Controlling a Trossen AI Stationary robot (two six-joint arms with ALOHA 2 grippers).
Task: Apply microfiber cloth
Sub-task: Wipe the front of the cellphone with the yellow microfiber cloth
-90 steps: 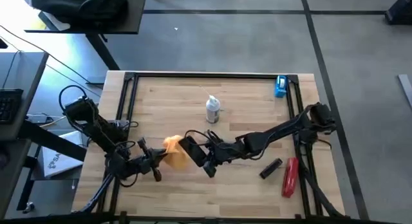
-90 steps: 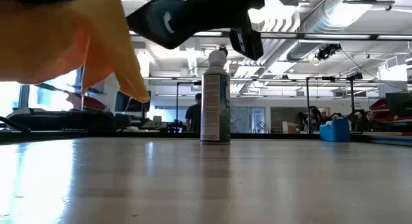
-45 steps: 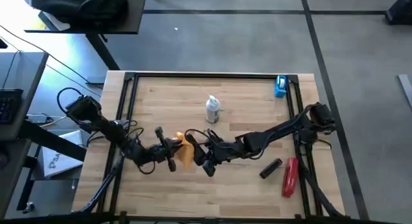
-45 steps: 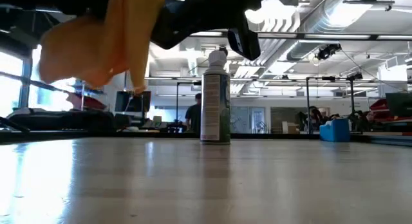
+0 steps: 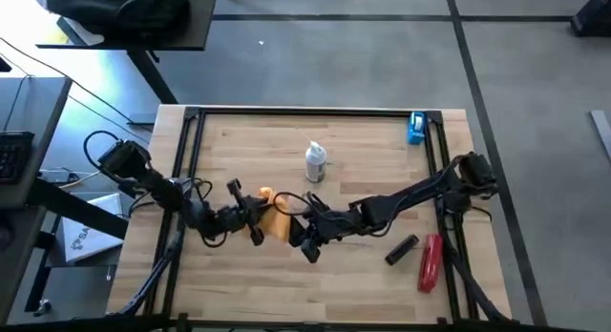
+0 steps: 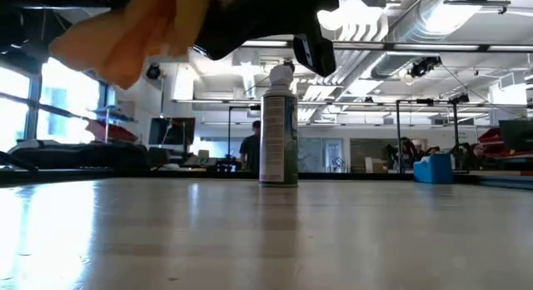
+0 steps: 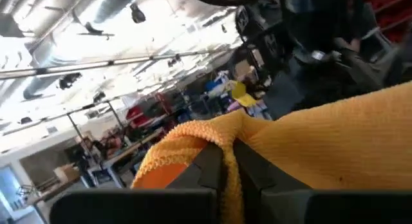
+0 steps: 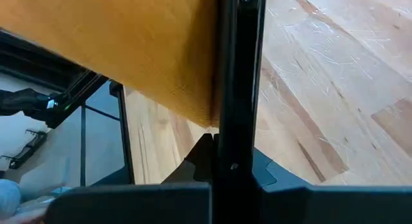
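While left jaws pinch microfiber cloth (image 7: 309, 147), right grip phone (image 8: 238, 89)

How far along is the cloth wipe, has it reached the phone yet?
Done: the soft orange-yellow microfiber cloth is off the wooden table, pinched in the left gripper, and the right gripper holds the thin black phone up on edge. In hand: the cloth lies against the phone's face. Left: the wiping itself; no stroke can be judged yet.

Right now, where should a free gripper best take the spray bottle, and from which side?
Grip the spray bottle around its straight cylindrical body, below the narrower cap. It stands upright and alone on the table, so a level approach from any open side would probably work.
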